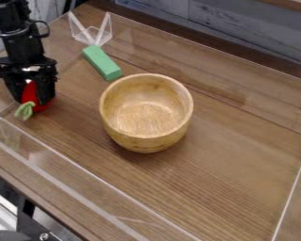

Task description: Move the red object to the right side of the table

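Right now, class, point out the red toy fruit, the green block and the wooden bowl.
red toy fruit (31, 93), camera view, red body between the pincer's fingers
green block (102, 63), camera view, middle of its top face
wooden bowl (181, 115), camera view, right rim

The red object (35, 93) is sitting at the far left of the table (229, 160), close to the low clear wall along that edge. It is showing as a small, bright-red oval toy fruit, with its pale green leafy end pointing down toward the near-left corner and resting on the wood. Black fingers are flanking its red body on both sides and covering part of it. The table is lying brown and wood-grained, its right side stretching away well apart from the fruit.
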`<control>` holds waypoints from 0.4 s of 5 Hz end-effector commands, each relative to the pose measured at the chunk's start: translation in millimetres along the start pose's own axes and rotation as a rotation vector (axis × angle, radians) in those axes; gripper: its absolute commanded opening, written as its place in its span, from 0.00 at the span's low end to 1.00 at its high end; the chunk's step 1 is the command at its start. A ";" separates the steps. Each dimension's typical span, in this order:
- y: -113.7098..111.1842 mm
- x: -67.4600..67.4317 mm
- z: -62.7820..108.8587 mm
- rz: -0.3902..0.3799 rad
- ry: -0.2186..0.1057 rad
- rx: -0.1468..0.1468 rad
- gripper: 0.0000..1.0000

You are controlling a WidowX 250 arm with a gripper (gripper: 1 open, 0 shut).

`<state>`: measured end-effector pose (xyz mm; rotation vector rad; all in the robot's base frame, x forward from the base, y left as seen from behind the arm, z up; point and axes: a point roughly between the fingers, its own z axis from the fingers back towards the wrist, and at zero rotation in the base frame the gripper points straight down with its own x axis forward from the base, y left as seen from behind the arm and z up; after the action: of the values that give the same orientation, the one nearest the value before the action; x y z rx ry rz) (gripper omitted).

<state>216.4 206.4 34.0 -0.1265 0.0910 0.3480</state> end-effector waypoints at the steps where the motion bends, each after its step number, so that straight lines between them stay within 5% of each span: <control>1: -1.3 0.2 33.5 -0.048 -0.066 0.028 0.00; 2: -21.7 -7.2 63.4 -0.081 -0.107 0.030 0.00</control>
<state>219.2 191.9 88.4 -0.1020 0.0145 0.2769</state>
